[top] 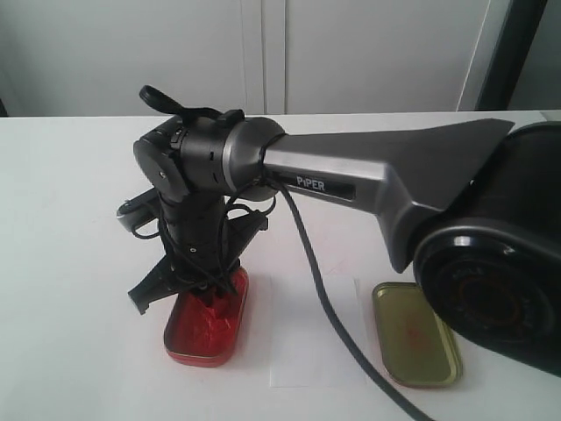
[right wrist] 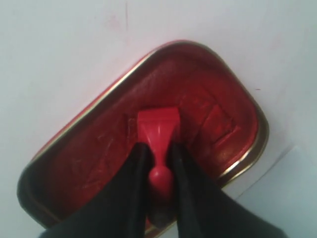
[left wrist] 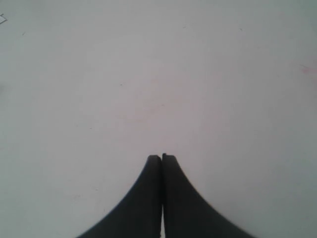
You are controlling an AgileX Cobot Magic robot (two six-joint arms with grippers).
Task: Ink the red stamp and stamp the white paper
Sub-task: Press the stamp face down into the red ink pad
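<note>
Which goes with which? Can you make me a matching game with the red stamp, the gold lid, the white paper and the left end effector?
Things:
1. red stamp
2. gold lid
3. left end effector
4. white paper

Where or how:
A. shut, holding nothing, over the white table
B. lying on the table by the paper's right edge in the exterior view
C. down in the red ink tin, gripped by the right end effector
D. flat between the ink tin and the lid

Pairs: 1-C, 2-B, 3-A, 4-D.
</note>
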